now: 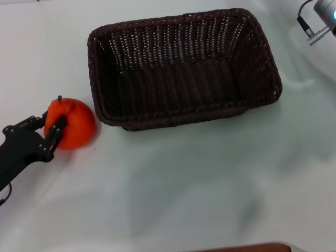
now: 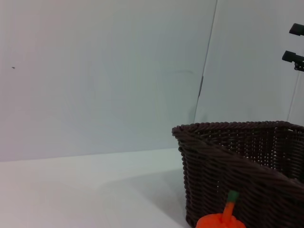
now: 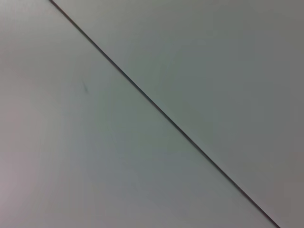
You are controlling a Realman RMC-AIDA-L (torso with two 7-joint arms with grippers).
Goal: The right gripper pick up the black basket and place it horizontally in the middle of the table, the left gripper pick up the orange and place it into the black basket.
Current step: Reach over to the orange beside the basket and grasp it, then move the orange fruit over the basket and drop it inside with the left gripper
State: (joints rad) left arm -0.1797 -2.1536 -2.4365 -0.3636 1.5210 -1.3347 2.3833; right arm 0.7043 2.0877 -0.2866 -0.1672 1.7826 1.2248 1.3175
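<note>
The black basket [image 1: 184, 68] stands upright in the middle of the table [image 1: 199, 178], long side across my view, and it is empty. It also shows in the left wrist view [image 2: 247, 166]. The orange [image 1: 73, 123] sits on the table just left of the basket's near left corner; its top and stem show in the left wrist view [image 2: 223, 218]. My left gripper [image 1: 52, 123] reaches in from the left edge with one finger on each side of the orange, shut on it. My right arm [image 1: 320, 21] is parked at the far right corner. Black parts of the right gripper [image 2: 295, 43] show far off.
White table surface lies in front of the basket and to its right. A brown strip [image 1: 247, 248] runs along the near table edge. A pale wall stands behind the table.
</note>
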